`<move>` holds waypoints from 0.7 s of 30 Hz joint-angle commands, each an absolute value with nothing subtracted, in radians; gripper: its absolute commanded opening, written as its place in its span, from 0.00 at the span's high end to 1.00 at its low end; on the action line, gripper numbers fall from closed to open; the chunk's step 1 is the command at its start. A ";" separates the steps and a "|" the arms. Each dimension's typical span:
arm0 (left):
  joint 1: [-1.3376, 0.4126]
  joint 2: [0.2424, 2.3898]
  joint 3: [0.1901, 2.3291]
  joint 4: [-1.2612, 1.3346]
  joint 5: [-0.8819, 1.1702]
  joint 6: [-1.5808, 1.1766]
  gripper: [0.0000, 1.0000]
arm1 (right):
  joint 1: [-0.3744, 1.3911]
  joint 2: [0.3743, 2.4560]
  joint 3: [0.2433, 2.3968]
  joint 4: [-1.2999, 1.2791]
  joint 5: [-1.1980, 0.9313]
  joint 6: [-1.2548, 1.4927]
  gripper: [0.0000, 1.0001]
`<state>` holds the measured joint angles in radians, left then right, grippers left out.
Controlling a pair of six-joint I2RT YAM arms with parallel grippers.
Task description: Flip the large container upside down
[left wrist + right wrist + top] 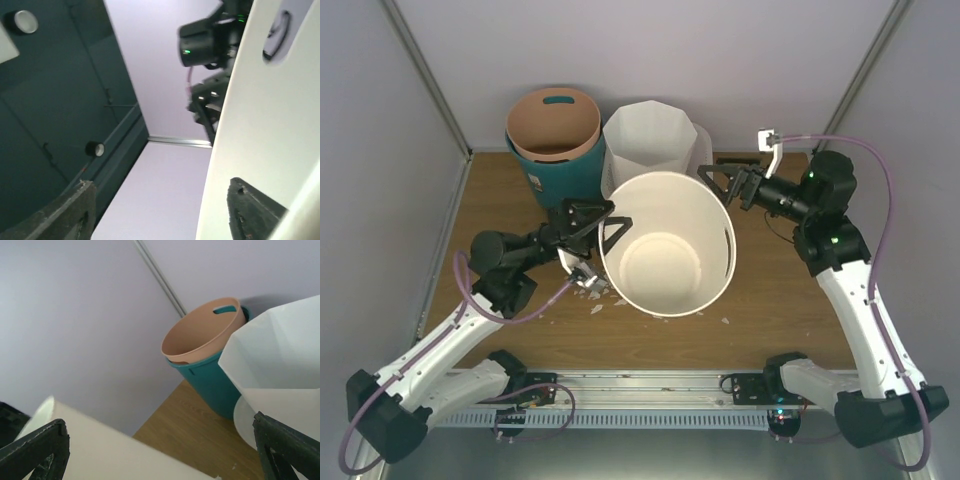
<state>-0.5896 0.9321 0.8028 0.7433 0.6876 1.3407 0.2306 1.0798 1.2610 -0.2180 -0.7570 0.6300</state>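
The large container, a tall round white bin [665, 250], stands upright mid-table, its mouth facing up. My left gripper [605, 225] is open at its left rim. In the left wrist view the bin's wall [260, 115] reaches in between the jaws [160, 215], and one finger [250, 210] lies against it. My right gripper [717, 185] is open at the bin's far right rim. In the right wrist view that rim [100, 450] crosses low between the wide-spread fingers [160, 450].
A tall octagonal white bin [650, 135] [280, 355] stands just behind the round one. A peach bin [552, 122] [200, 335] sits nested in a teal bin [565, 175] [210, 375] at the back left. White crumbs [595, 295] lie on the wooden table [780, 300]. Walls enclose three sides.
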 commanded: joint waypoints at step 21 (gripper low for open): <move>-0.637 0.952 0.923 0.397 0.656 1.214 1.00 | 0.255 1.062 1.667 -0.745 -0.222 0.301 0.00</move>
<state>-0.6052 0.9371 0.8249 0.3176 0.6872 1.4189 0.2520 1.0763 1.5707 -0.5705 -0.4938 0.3992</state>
